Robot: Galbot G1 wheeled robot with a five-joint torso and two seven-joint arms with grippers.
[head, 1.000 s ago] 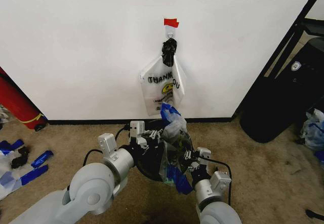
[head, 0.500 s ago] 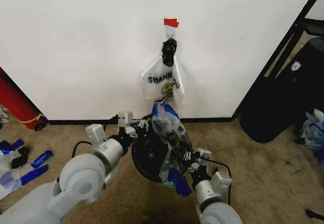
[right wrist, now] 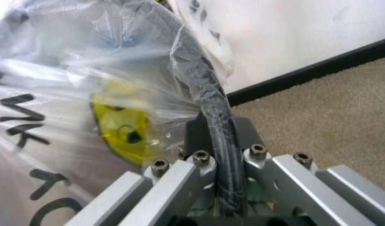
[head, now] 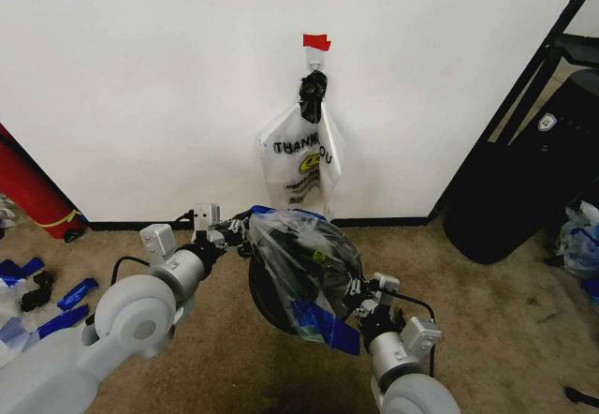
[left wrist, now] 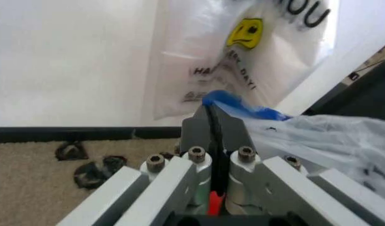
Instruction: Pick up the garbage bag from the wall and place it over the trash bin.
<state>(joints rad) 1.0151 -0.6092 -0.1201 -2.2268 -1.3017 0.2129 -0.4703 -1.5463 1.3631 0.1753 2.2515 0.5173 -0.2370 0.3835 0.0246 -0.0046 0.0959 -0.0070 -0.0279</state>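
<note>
Wall (head: 168, 77): white, black baseboard; a clear "THANK YOU" bag (head: 299, 166) hangs on it from a hook under red tape, directly above and behind the bin.

Bin (head: 281, 297): black mesh, on the carpet just in front of the baseboard, between the two arms.

Bag (head: 304, 264): the blue-patched one is off the wall and stretched across the bin's mouth. Its long axis runs from the bin's left rear rim to its right front rim. Blue patches show at both ends.

Left gripper (head: 236, 231): at the bin's left rear rim. In the left wrist view its fingers (left wrist: 208, 129) are pressed together on a blue fold of the bag, which trails away toward the bin.

Right gripper (head: 354, 294): at the bin's right front rim. In the right wrist view the jaws are closed, with the bin's dark rim (right wrist: 218, 127) and bag film between them.

Judgement: the bag's opening lies between the grippers, over the bin. Each arm holds its own side, so the coming move turns on drawing the edges down outside the rim. The left side looks less seated than the right.
</note>
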